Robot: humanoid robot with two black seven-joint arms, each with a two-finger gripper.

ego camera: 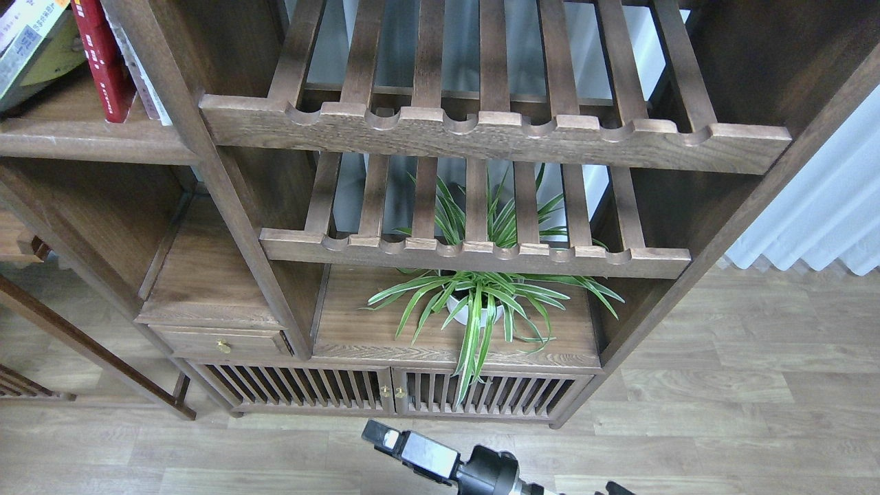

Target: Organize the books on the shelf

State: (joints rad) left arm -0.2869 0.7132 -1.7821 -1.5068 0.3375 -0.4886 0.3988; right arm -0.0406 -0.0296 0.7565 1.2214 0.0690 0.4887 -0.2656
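At ten o'clock, the red book (103, 62) stands between a leaning pale one (31, 48) and a thin white one (141, 72) on the brown shelf (75, 141). At six o'clock, a pincer (385, 436); whether apart or together cannot be told.

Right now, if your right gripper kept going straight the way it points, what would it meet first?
Probably the low slatted cabinet doors: the right gripper points up-left across the floor toward them. Depth is unclear, so it might pass in front of them.

Books (103, 62) stand on the shelf (82, 141), upper left; plant (481, 302) sits lower centre.
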